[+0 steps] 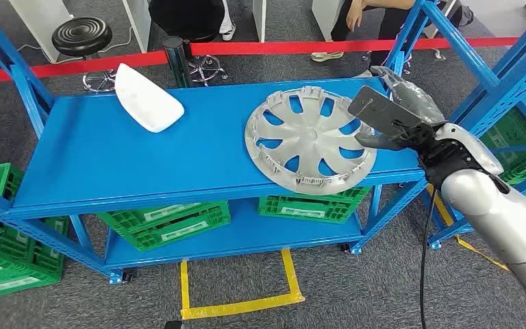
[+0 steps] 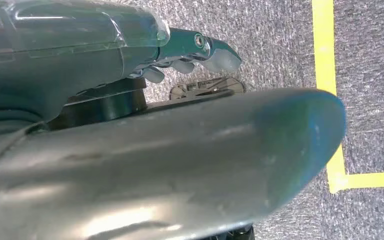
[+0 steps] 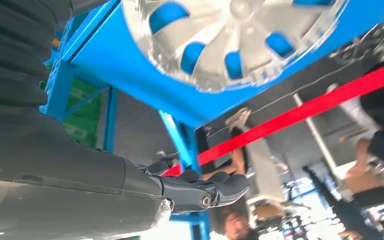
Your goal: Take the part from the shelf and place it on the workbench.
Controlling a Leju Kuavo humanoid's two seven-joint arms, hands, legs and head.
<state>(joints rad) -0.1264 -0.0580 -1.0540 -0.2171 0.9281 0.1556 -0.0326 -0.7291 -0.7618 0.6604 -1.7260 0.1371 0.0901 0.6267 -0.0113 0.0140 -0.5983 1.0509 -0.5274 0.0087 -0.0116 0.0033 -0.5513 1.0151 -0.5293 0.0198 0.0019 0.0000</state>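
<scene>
A silver hubcap (image 1: 309,140) lies flat on the right end of the blue shelf's top board (image 1: 144,157), its rim reaching the front edge. A white curved shell part (image 1: 147,99) lies at the back left of the same board. My right hand (image 1: 397,113) hovers at the hubcap's right rim, fingers apart and holding nothing. In the right wrist view the hand (image 3: 200,192) stands off from the hubcap (image 3: 230,35) with a gap between them. My left hand (image 2: 190,55) hangs over the grey carpet, empty.
Green crates (image 1: 164,223) sit on the lower shelf, and another (image 1: 0,233) on the floor at left. A second blue rack (image 1: 514,89) stands close on the right. A red barrier tape (image 1: 281,48), a black stool (image 1: 82,34) and seated people are behind. Yellow floor tape (image 1: 240,305) lies in front.
</scene>
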